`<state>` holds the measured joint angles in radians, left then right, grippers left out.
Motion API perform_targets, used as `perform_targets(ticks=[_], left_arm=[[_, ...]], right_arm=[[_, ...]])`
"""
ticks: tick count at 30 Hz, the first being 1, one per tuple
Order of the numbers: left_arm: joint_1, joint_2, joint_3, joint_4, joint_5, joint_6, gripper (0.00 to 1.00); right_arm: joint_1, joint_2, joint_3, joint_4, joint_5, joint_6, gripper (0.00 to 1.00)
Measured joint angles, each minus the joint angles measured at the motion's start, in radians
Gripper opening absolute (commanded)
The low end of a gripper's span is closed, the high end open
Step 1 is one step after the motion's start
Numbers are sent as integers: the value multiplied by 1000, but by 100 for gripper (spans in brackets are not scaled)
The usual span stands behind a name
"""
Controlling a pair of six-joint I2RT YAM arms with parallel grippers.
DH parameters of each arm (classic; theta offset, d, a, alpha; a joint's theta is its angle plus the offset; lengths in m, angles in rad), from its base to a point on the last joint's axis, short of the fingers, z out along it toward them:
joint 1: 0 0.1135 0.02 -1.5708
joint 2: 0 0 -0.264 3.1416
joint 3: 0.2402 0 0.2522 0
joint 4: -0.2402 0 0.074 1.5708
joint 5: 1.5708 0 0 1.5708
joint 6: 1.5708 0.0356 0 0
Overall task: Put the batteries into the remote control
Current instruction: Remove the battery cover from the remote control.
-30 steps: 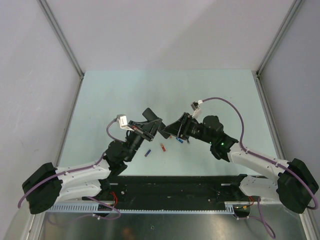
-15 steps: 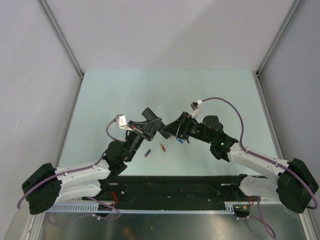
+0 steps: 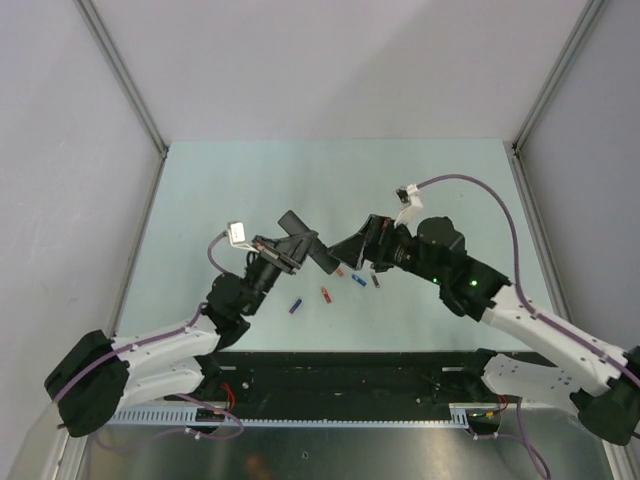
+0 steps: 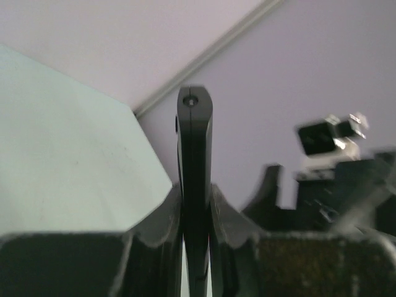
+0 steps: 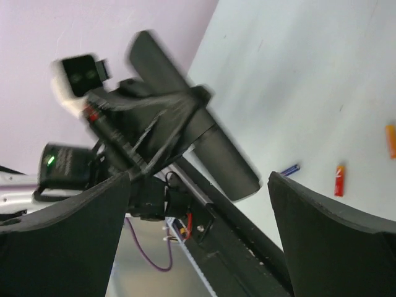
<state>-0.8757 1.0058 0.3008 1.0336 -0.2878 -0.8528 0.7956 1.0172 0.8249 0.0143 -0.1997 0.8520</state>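
My left gripper (image 3: pixel 288 252) is shut on the remote control (image 3: pixel 303 240), a slim black bar held above the table. In the left wrist view the remote control (image 4: pixel 195 142) stands edge-on between the fingers (image 4: pixel 162 213). My right gripper (image 3: pixel 350 254) is open and empty, just right of the remote. In the right wrist view the remote control (image 5: pixel 213 145) lies ahead of the open right gripper (image 5: pixel 199 185). Loose batteries lie on the table: a purple one (image 3: pixel 295 305), a red one (image 3: pixel 325 294), an orange one (image 3: pixel 339 271), a blue one (image 3: pixel 358 281) and a dark grey one (image 3: pixel 376 280).
The pale green table (image 3: pixel 220 190) has metal rails along its left and right edges. A black base strip (image 3: pixel 350 375) runs along the near edge between the arm bases. In the right wrist view the red battery (image 5: pixel 339 180) and a blue one (image 5: pixel 289 168) lie beyond the remote.
My right arm has lifted and drawn back to the right, away from the remote. An orange and a dark grey battery now show beneath it. My left gripper has shifted slightly with the remote.
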Motion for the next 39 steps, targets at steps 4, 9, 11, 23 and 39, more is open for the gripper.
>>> perform_targets(ticks=[4, 9, 11, 23, 39], left_arm=[[157, 40, -2, -8, 185, -145, 0], [241, 182, 32, -26, 433, -281, 0], [243, 219, 42, -34, 507, -312, 0], [243, 263, 72, -25, 653, -375, 0], [243, 284, 73, -26, 657, -380, 0]], right_arm=[[95, -59, 155, -245, 167, -161, 93], [244, -44, 232, -467, 385, -294, 88], [286, -11, 236, -524, 439, -316, 87], [360, 130, 281, -636, 569, -348, 89], [408, 268, 350, -647, 615, -344, 65]])
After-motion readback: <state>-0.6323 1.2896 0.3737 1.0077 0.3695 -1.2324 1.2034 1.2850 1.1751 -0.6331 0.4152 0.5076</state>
